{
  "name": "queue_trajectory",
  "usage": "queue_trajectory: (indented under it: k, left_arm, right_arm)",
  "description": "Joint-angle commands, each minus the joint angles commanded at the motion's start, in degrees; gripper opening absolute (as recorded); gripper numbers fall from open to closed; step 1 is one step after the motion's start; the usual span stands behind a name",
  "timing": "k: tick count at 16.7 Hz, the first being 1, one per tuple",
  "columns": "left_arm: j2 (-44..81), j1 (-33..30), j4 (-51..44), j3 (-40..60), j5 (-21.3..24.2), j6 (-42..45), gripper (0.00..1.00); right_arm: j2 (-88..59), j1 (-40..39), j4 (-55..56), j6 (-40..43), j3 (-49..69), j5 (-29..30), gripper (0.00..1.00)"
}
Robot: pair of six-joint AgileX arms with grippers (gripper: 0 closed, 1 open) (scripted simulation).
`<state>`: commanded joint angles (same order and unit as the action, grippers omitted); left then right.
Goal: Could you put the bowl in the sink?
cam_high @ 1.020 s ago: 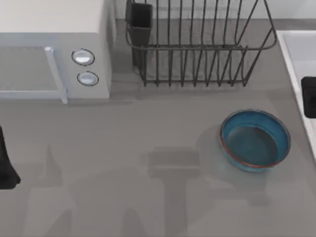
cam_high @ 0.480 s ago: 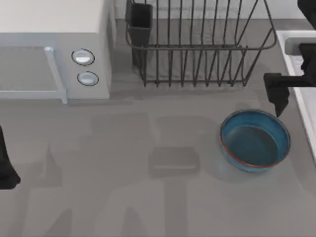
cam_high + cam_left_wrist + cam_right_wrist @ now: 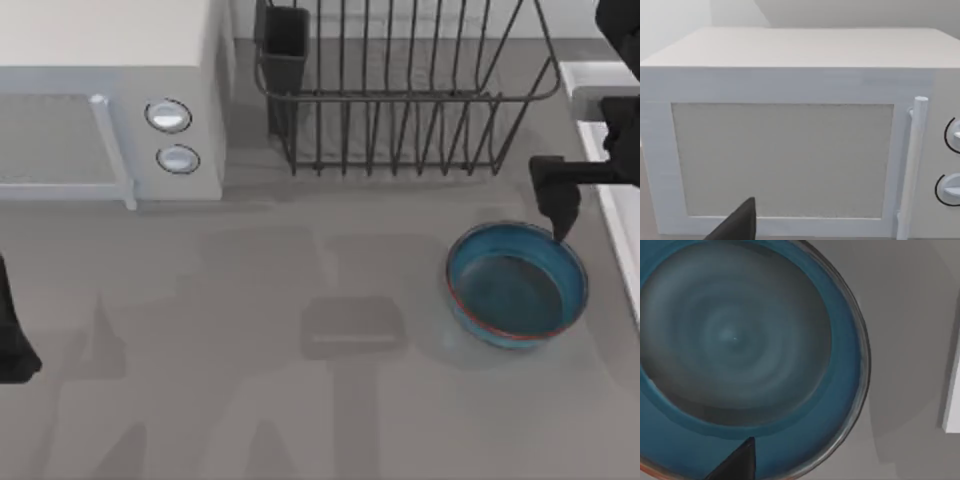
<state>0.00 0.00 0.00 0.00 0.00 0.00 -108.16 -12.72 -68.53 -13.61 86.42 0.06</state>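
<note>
The blue bowl point(image 3: 516, 283) sits upright on the grey table at the right, just left of the sink point(image 3: 592, 76), whose pale rim runs along the right edge. My right gripper point(image 3: 620, 208) hangs open over the bowl's far right side. One dark finger point(image 3: 558, 203) points down at the far rim, and the other is cut off by the picture's edge. In the right wrist view the bowl point(image 3: 735, 345) lies straight below, with one fingertip point(image 3: 740, 462) over its inner wall and the sink edge point(image 3: 952, 390) beside it. My left gripper point(image 3: 10, 335) is parked at the table's left edge.
A white microwave point(image 3: 110, 100) stands at the back left, and the left wrist view faces its door point(image 3: 782, 160). A dark wire dish rack point(image 3: 400, 90) with a black cup point(image 3: 285, 40) stands behind the bowl, close to the right arm.
My right arm has come in from the right edge and settled over the bowl's far right rim, its finger now lower. The bowl and the left arm have not moved.
</note>
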Motion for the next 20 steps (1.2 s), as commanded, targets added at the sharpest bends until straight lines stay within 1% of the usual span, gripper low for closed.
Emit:
queue_trajectory:
  k: [7, 12, 20]
  left_arm:
    - [0.0, 0.0, 0.0, 0.0, 0.0, 0.0, 1.0]
    - [0.0, 0.0, 0.0, 0.0, 0.0, 0.0, 1.0]
    - [0.0, 0.0, 0.0, 0.0, 0.0, 0.0, 1.0]
  right_arm:
    - [-4.9, -0.28, 17.41, -0.33, -11.85, 0.03, 1.0]
    - [-5.54, -0.33, 18.99, -0.38, -13.19, 0.03, 1.0]
    - [-5.54, -0.33, 18.99, -0.38, -13.19, 0.03, 0.4]
